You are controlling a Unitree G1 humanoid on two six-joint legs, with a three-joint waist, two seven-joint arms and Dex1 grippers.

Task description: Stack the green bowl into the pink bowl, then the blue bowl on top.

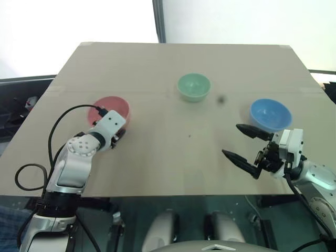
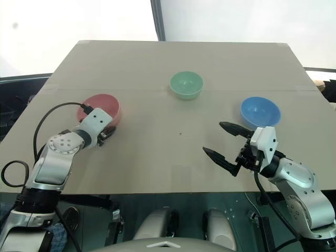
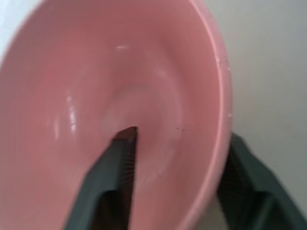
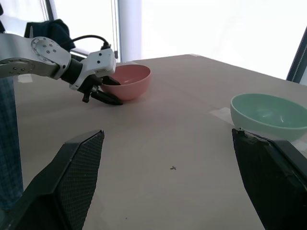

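**Left end effector closing around the pink bowl's rim; green and blue waiting**

The left end effector [image 3: 175, 179] is straddling the near wall of the pink bowl [image 1: 113, 108], one finger lying inside the bowl and the other outside, the jaws still about half open around the rim. The bowl is sitting at the left of the counter [image 1: 173, 163], still bearing on it. The green bowl [image 1: 193, 86] is standing far and near the middle, the blue bowl [image 1: 270, 115] at the right. The right end effector [image 1: 244, 144] is hovering wide open and holding nothing, just near of the blue bowl.

All three are looking like thin, smooth, rigid plastic: probably light, stiff enough for a rim pinch, but slick, so likely to pivot or slip under a one-sided grip. The wall at the rim is the sensible hold, one finger in, one out. The green bowl, being smaller, should be nesting easily in the pink one.
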